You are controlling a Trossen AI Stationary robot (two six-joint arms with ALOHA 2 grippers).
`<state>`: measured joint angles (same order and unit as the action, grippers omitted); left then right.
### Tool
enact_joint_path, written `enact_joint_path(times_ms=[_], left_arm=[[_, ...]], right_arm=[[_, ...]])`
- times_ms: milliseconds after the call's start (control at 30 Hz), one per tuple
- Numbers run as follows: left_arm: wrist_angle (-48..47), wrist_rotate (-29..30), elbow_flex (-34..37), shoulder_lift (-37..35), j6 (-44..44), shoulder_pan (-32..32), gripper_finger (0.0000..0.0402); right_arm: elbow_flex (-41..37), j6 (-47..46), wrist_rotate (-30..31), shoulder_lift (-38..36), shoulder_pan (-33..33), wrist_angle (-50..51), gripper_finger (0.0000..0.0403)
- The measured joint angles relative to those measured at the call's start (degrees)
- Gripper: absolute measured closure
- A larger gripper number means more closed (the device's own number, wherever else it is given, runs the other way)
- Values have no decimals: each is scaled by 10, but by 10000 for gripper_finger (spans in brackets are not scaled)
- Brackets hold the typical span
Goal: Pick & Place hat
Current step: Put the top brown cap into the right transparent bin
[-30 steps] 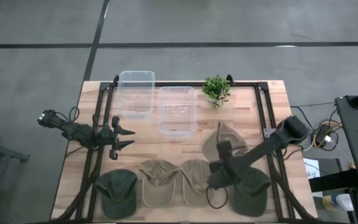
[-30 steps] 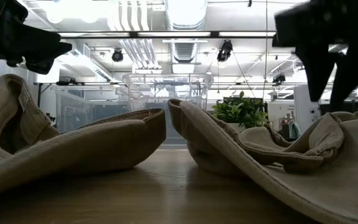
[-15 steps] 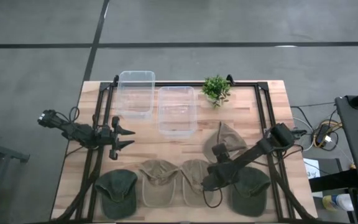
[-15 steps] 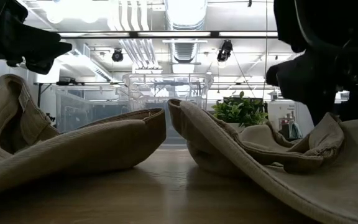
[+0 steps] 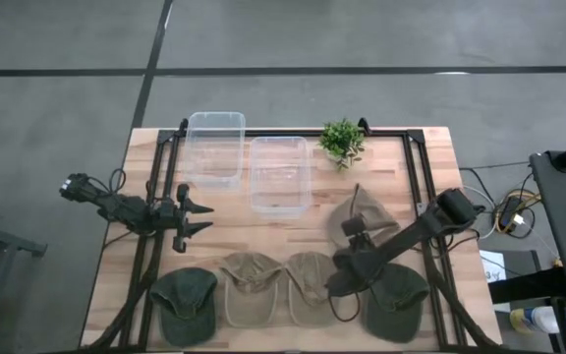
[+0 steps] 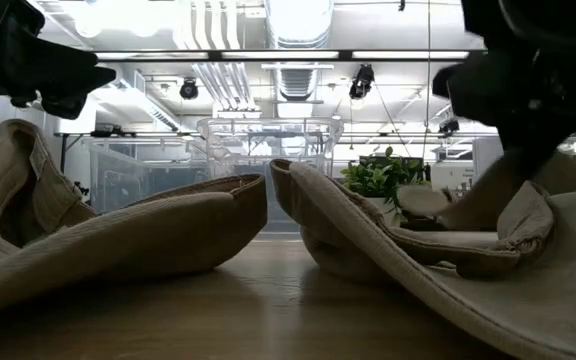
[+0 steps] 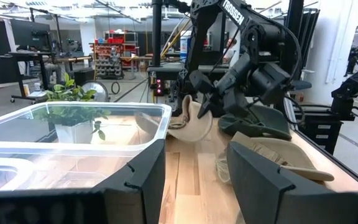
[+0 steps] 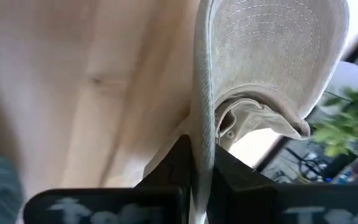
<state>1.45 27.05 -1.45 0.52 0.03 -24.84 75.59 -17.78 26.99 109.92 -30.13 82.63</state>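
A khaki cap (image 5: 364,216) is at the table's right, and my right gripper (image 5: 352,239) is shut on it; the cap also shows in the right wrist view (image 8: 272,43) and, tipped up under that arm, in the left wrist view (image 7: 188,121). My left gripper (image 5: 202,218) is open and empty above the table's left side. Its fingers frame the left wrist view (image 7: 194,177). Near the front edge several other caps lie with their open undersides up: a dark green one (image 5: 183,303), two khaki ones (image 5: 249,287) (image 5: 308,285), and a dark green one (image 5: 398,300). My right gripper pinches the edge of the khaki cap's brim (image 8: 202,134) between its two fingers (image 8: 178,162). The brim stands on edge in the hold. The cap is tilted up, its crown (image 7: 185,130) hanging below the fingers. I cannot tell whether the crown touches the table.
Two clear plastic bins (image 5: 214,147) (image 5: 280,175) stand at the back middle, and a small potted plant (image 5: 342,141) stands to their right. A black frame (image 5: 155,197) runs along the table's sides. Bare wood lies between the bins and the row of caps.
My right gripper has moved slightly toward the back of the table and closed on the khaki cap. The cap, which lay flat, is now tipped up with its brim raised.
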Motion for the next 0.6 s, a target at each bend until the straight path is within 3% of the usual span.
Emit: enact_joint_path(times_ms=[300, 600], left_arm=[[1, 0, 0, 2, 0, 0, 237], [1, 0, 0, 5, 0, 0, 237]], right_arm=[[53, 7, 47, -53, -7, 14, 392], [135, 67, 111, -58, -25, 24, 391]])
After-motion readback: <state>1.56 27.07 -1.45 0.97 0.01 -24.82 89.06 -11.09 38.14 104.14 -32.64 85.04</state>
